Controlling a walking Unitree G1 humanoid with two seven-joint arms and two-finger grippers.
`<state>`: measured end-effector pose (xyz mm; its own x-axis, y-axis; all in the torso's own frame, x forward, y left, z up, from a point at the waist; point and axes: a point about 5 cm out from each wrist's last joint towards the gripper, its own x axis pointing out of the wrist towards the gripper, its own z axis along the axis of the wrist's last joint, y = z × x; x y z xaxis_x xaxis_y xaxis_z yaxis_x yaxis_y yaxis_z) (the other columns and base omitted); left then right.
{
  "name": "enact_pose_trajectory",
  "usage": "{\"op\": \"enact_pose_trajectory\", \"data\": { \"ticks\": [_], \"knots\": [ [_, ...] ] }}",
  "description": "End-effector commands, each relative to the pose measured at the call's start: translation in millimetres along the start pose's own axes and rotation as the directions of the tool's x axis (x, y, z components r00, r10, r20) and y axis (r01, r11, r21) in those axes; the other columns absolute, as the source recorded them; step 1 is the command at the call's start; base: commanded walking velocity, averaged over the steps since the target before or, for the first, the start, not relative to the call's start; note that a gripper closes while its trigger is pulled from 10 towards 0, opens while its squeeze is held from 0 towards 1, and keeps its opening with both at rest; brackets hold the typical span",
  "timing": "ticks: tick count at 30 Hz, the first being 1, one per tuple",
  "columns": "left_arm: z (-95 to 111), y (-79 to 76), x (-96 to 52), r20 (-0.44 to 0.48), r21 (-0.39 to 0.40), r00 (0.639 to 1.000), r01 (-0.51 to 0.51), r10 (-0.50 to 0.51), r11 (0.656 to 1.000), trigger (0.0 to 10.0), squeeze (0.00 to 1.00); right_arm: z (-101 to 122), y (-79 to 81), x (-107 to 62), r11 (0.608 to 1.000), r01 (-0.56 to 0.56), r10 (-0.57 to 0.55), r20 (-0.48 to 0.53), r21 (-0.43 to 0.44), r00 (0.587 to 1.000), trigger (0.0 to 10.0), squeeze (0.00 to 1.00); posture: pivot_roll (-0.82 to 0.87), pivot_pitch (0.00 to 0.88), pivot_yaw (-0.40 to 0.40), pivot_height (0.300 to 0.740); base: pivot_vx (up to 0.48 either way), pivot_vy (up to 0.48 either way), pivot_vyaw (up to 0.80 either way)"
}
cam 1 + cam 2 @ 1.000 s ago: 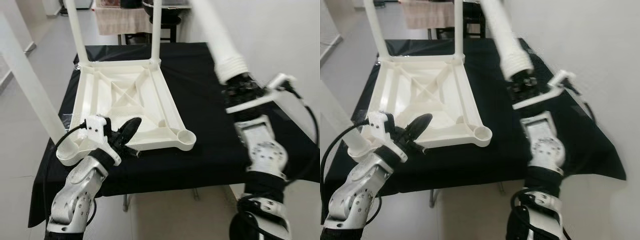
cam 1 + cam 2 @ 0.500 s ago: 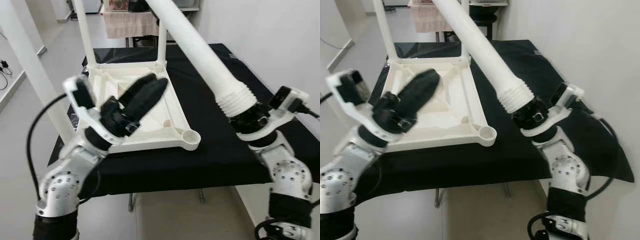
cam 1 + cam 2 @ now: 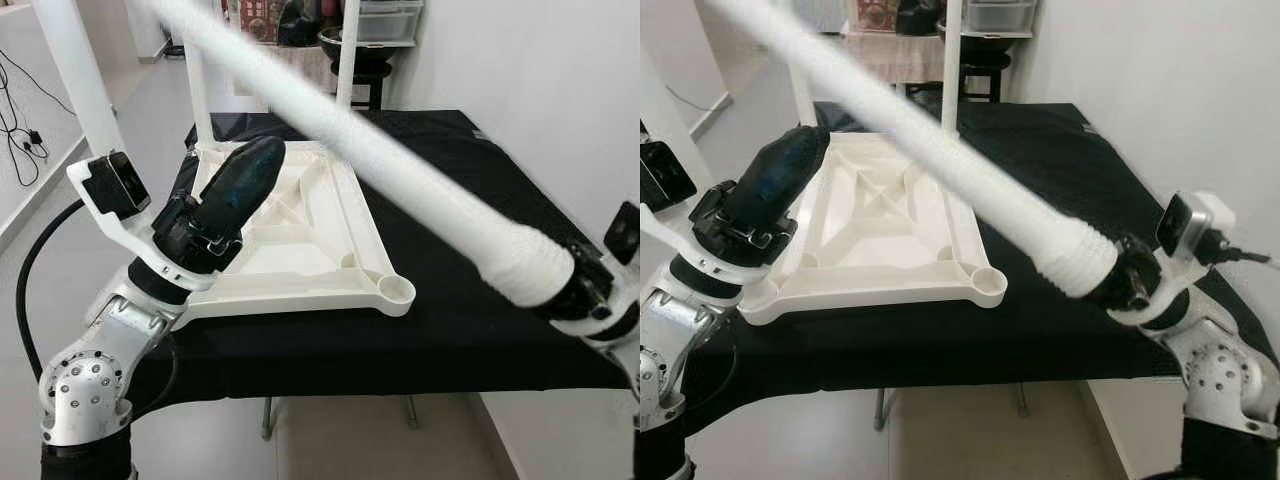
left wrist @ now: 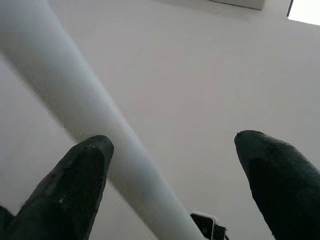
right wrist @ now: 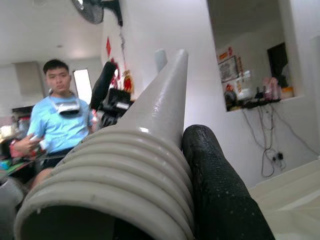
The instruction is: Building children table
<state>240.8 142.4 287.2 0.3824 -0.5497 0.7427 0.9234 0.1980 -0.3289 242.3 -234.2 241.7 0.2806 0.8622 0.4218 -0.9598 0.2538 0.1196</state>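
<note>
A white plastic table top (image 3: 300,240) lies upside down on the black-clothed table (image 3: 480,220). Two legs stand at its far corners (image 3: 199,90) (image 3: 347,50) and one at the near left (image 3: 75,70). The near right socket (image 3: 397,291) holds nothing. My right gripper (image 3: 1130,280) is shut on a loose white leg (image 3: 400,170) just behind its threaded end (image 3: 1075,262); the leg slants up and to the left across the table. My left gripper (image 3: 235,185) is raised over the table top's left side, open, its fingertips (image 4: 70,190) just short of that leg (image 4: 90,130).
A white wall runs close along the right. Behind the table stand a dark stool with a bowl (image 3: 360,45) and a draped stand. Cables (image 3: 25,120) hang on the wall at left. A person in a blue shirt (image 5: 60,125) sits in the background of the right wrist view.
My left gripper rose from the table top's near edge to up beside the loose leg. My right gripper kept about its height and tipped that leg from steep to slanting left. The camera tilted up.
</note>
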Motion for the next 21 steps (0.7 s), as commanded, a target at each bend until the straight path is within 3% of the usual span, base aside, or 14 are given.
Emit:
{"op": "enact_pose_trajectory", "data": {
  "ticks": [1,10,11,12,14,17,18,21],
  "knots": [
    [5.1,2.3,-1.3,0.008,-0.007,1.0,-0.016,0.016,1.0,10.0,1.0,-0.2,6.2,3.0,0.999,-0.048,0.048,-0.045,-0.011,0.998,10.0,0.0,-0.01,0.032,-0.033,0.74,0.0,0.0,0.0],
    [11.1,4.4,-1.3,0.042,-0.059,0.998,-0.039,0.041,0.997,10.0,1.0,-5.8,12.3,9.9,0.992,-0.128,0.129,-0.074,0.009,0.989,10.0,0.0,-0.01,0.034,-0.032,0.74,0.0,0.0,0.0],
    [11.4,4.4,-1.4,0.045,-0.065,0.998,-0.041,0.044,0.997,10.0,0.86,-2.1,8.4,10.6,0.994,-0.108,0.108,-0.035,0.0,0.994,10.0,0.0,0.0,0.035,-0.033,0.74,0.0,0.0,0.0],
    [11.0,4.6,-1.7,0.042,-0.067,0.998,-0.043,0.046,0.997,10.0,0.6,2.3,4.7,10.5,0.996,-0.09,0.09,0.006,-0.013,0.996,10.0,0.0,0.0,0.035,-0.033,0.74,0.0,0.0,0.0],
    [9.9,4.7,-2.4,0.039,-0.072,0.998,-0.046,0.049,0.996,10.0,0.6,8.7,2.3,9.7,0.996,-0.085,0.086,0.066,-0.019,0.994,10.0,0.0,0.0,0.035,-0.033,0.74,0.0,0.0,0.0],
    [9.7,4.7,-2.5,0.037,-0.075,0.998,-0.047,0.05,0.996,10.0,0.6,9.8,2.8,9.5,0.996,-0.09,0.091,0.076,-0.018,0.993,10.0,0.0,0.0,0.035,-0.033,0.74,0.0,0.0,0.0],
    [8.6,4.5,-2.4,0.037,-0.081,0.998,-0.049,0.052,0.996,10.0,0.0,11.5,3.4,10.3,0.995,-0.096,0.098,0.1,-0.02,0.99,10.0,0.0,0.0,0.038,-0.033,0.74,0.0,0.0,0.0],
    [7.3,4.4,-2.2,0.039,-0.095,0.998,-0.054,0.058,0.994,10.0,0.0,13.6,4.9,12.3,0.994,-0.111,0.112,0.143,-0.018,0.983,10.0,0.0,0.0,0.041,-0.03,0.74,0.0,0.0,0.0]
  ]
}}
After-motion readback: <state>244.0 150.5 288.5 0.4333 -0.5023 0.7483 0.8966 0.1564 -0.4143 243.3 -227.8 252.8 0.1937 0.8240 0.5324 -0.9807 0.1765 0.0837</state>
